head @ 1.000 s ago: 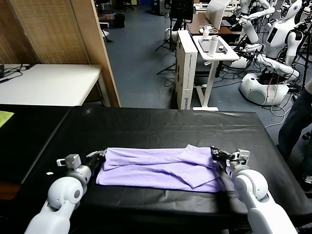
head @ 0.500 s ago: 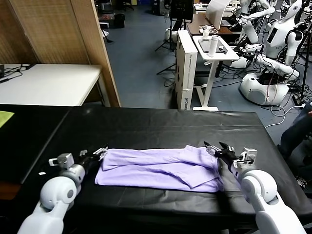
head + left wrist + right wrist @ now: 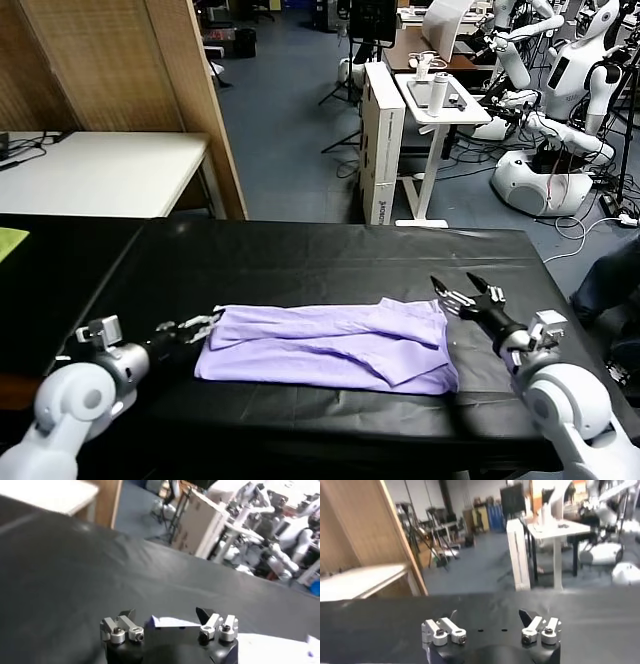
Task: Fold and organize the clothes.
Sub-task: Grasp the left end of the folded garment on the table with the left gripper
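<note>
The lavender T-shirt (image 3: 325, 345) lies folded into a long flat band across the front of the black table (image 3: 330, 255). My left gripper (image 3: 197, 325) is open and empty, just off the shirt's left end. In the left wrist view a corner of the shirt (image 3: 167, 622) shows between the open fingers of that gripper (image 3: 166, 616). My right gripper (image 3: 462, 292) is open and empty, lifted a little beyond the shirt's right end. The right wrist view shows that gripper (image 3: 486, 616) over bare black table, with no cloth in it.
A yellow-green cloth piece (image 3: 10, 240) lies at the far left edge. A white table (image 3: 100, 170) and a wooden partition (image 3: 150, 90) stand behind on the left. A cardboard box (image 3: 383, 140), a small white stand (image 3: 440, 100) and other robots (image 3: 560, 110) are beyond the table.
Both grippers have let go of the shirt's ends and pulled outward, the left one to the left, the right one to the right and up. The shirt has stayed flat in place.
</note>
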